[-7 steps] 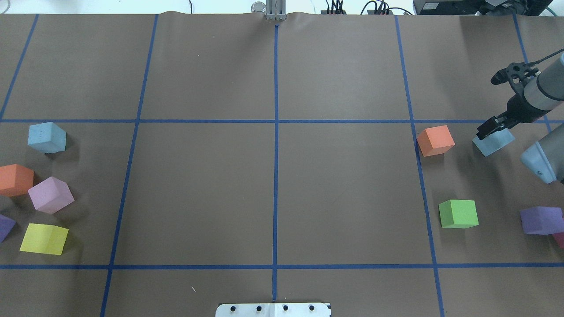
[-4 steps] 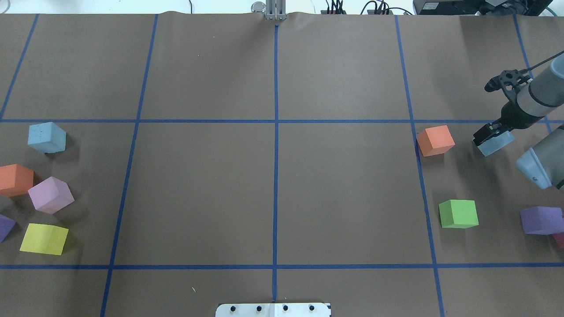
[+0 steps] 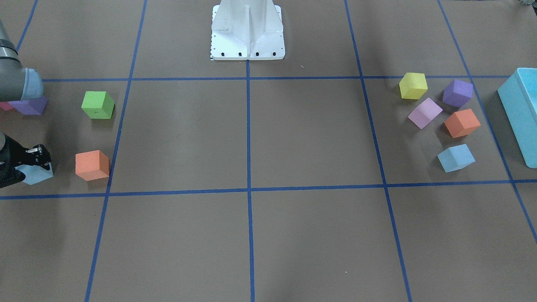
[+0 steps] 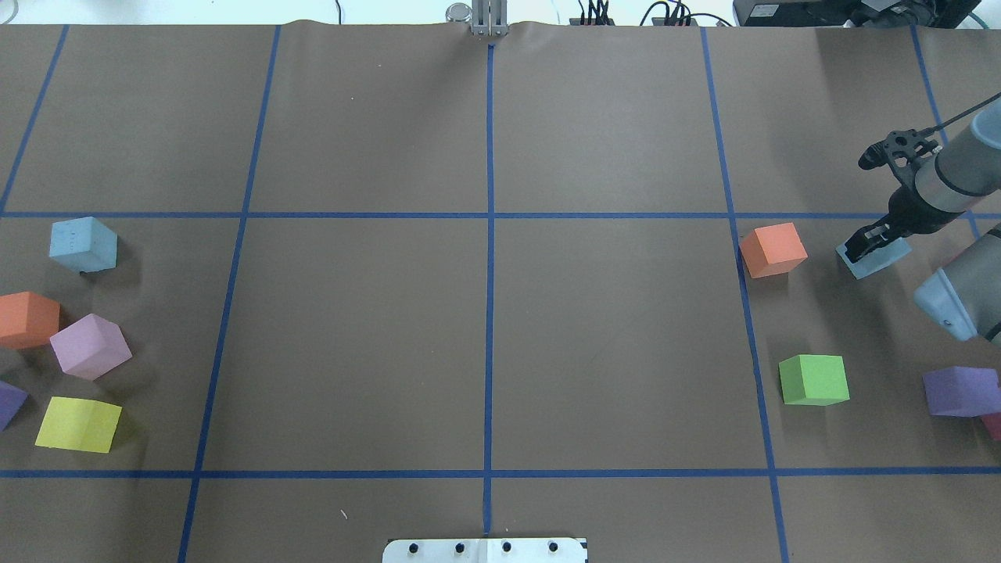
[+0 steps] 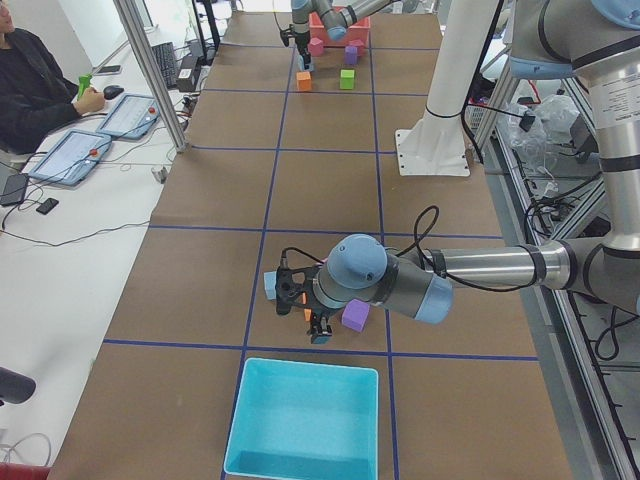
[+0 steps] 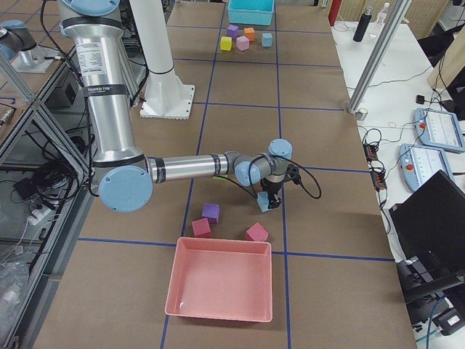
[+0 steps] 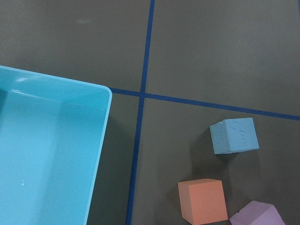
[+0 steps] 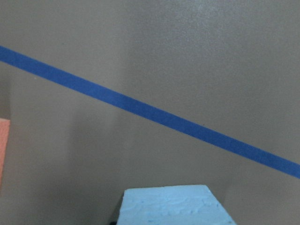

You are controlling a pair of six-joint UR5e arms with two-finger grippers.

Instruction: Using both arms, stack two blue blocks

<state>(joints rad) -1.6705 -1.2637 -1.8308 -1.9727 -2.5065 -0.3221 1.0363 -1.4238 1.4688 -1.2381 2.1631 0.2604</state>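
One pale blue block (image 4: 82,244) sits by other cubes at the far left, also in the front view (image 3: 456,157) and the left wrist view (image 7: 233,136). The other blue block (image 4: 884,258) rests on the table at the far right, also in the front view (image 3: 37,175) and the right wrist view (image 8: 173,206). My right gripper (image 4: 866,241) is low over this block with its jaws astride it; I cannot tell whether they are closing on it. My left gripper (image 5: 300,300) hovers near the turquoise bin and the left block; I cannot tell whether it is open or shut.
An orange cube (image 4: 773,249) stands just left of the right blue block, with green (image 4: 813,379) and purple (image 4: 958,391) cubes nearer the robot. Orange, lilac, yellow and purple cubes cluster by the left block. A turquoise bin (image 3: 518,109) and a pink bin (image 6: 218,280) sit at the table's ends.
My right gripper has come down onto the right blue block and now covers more of its top. The block has stayed where it was.
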